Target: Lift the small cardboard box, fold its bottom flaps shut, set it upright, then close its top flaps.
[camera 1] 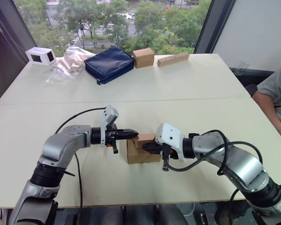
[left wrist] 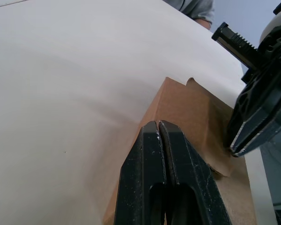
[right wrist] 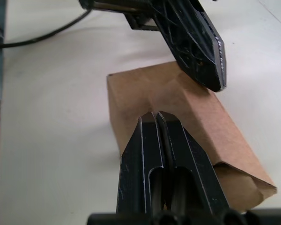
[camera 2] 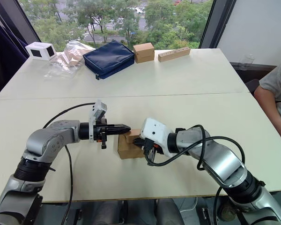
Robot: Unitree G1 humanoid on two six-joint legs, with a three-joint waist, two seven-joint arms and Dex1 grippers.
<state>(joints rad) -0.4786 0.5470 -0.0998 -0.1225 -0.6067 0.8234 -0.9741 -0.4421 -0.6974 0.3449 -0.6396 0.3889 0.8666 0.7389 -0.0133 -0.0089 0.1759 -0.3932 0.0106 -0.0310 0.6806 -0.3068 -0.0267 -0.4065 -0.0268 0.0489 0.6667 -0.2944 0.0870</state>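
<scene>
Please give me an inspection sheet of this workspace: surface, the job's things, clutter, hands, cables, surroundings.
Surface: pale table, two tops joined along a seam.
Job's things: small cardboard box stands on the near part of the table between both hands; top flaps lie folded down, one corner not flat.
Clutter: far edge holds a white box, a clear plastic bag, a navy pouch, a cardboard cube and a tan block.
Hands: left hand shut, tips over the box top; right hand shut, against the box.
Cables: black cable loops at the left arm; others at the right arm.
Surroundings: window with trees; a person's arm at the right.
</scene>
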